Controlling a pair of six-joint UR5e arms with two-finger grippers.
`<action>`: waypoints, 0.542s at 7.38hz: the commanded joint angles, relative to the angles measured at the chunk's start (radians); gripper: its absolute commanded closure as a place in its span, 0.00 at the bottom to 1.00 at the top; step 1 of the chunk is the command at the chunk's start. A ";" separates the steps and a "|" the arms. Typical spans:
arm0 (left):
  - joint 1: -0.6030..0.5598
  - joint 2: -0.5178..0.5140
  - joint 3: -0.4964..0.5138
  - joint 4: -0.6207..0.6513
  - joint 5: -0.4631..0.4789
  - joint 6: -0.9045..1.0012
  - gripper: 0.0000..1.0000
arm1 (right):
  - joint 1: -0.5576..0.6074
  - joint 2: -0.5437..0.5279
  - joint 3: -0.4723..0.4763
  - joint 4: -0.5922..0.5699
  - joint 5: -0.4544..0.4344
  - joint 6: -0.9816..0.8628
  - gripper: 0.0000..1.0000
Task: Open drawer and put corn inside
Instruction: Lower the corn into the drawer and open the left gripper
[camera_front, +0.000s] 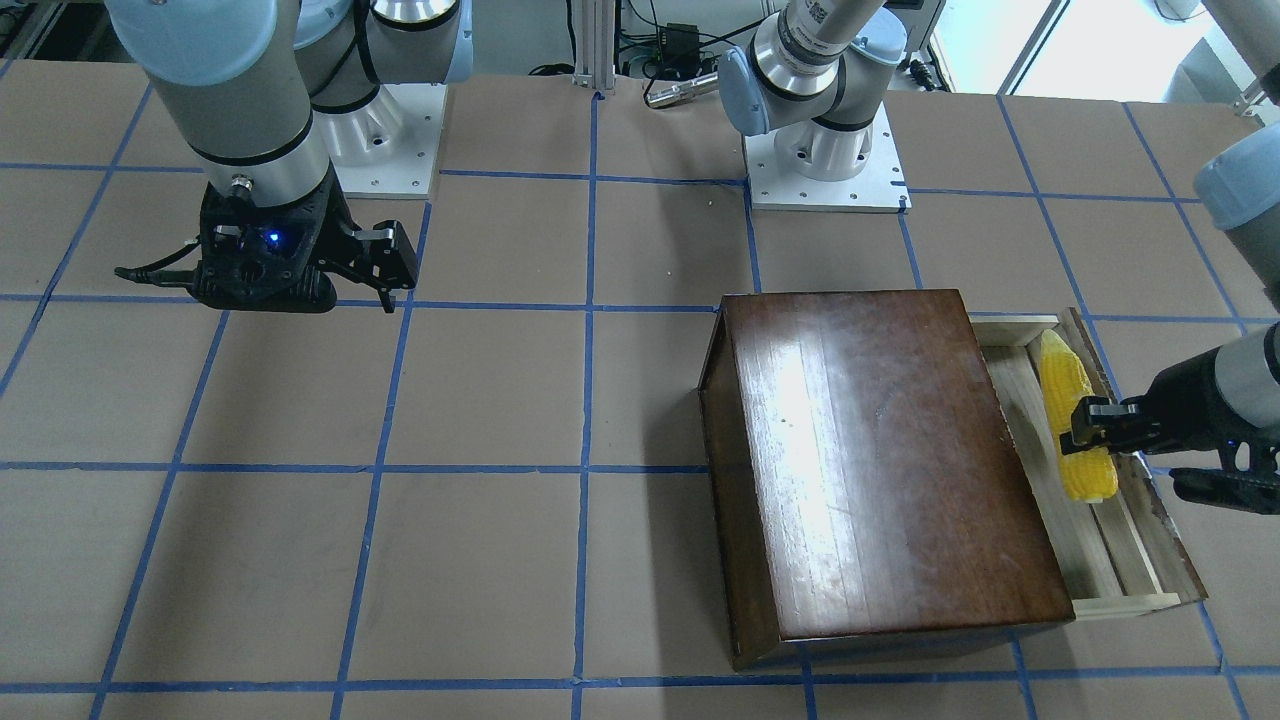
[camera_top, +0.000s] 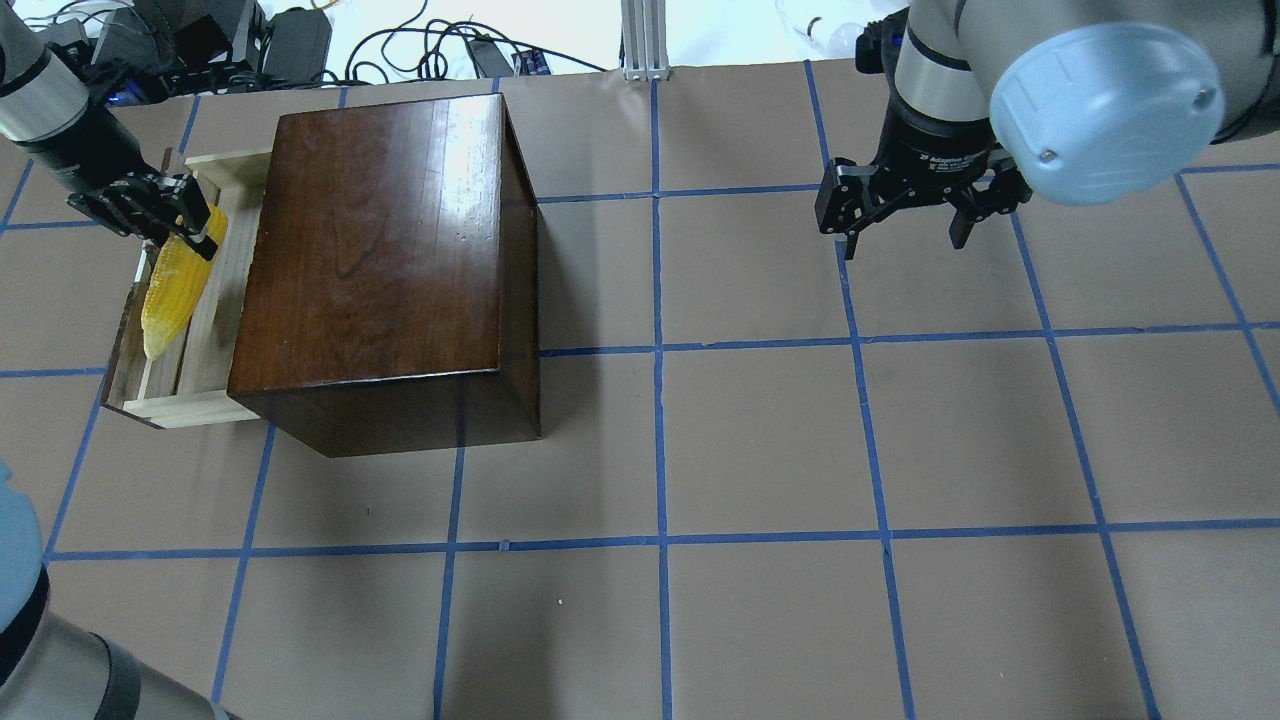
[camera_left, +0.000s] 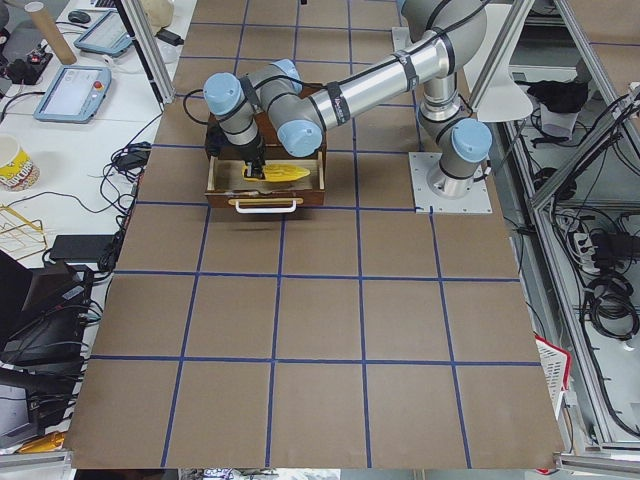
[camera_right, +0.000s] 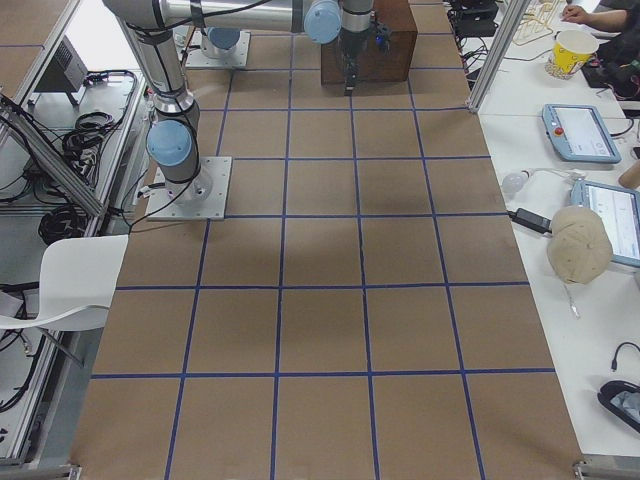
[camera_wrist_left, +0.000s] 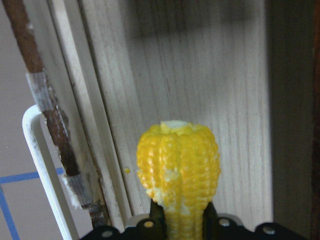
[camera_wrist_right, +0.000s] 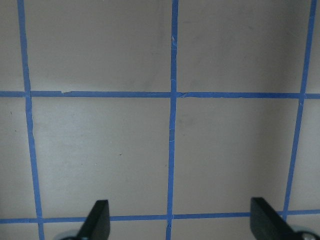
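Note:
The dark-brown box (camera_top: 390, 260) stands with its pale wood drawer (camera_top: 215, 300) pulled out. The yellow corn (camera_top: 175, 280) lies lengthwise over the drawer's tray, pointed end toward the robot. My left gripper (camera_top: 185, 225) is opening around the corn near its thick end. The left wrist view shows the corn (camera_wrist_left: 177, 165) between the fingers above the drawer floor (camera_wrist_left: 200, 75); I cannot tell whether it touches the floor. From the front, the corn (camera_front: 1060, 375) sits inside the drawer (camera_front: 1015, 390). My right gripper (camera_top: 905, 235) is open and empty, far from the box.
A white handle (camera_wrist_left: 40, 170) sits on the drawer's dark chipped front panel (camera_front: 1160, 530). The box's wall (camera_front: 740, 480) borders the drawer on its inner side. The right wrist view shows brown table paper with blue tape lines (camera_wrist_right: 172, 125) under the right gripper (camera_wrist_right: 181, 222).

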 joint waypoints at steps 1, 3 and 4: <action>-0.012 0.024 0.003 -0.004 0.010 -0.006 0.00 | 0.000 0.000 0.000 0.000 0.000 0.000 0.00; -0.015 0.066 0.013 -0.041 0.013 -0.006 0.00 | 0.000 0.000 -0.002 0.000 0.000 0.000 0.00; -0.017 0.102 0.023 -0.075 0.013 -0.012 0.00 | 0.000 -0.001 0.000 0.000 0.000 0.000 0.00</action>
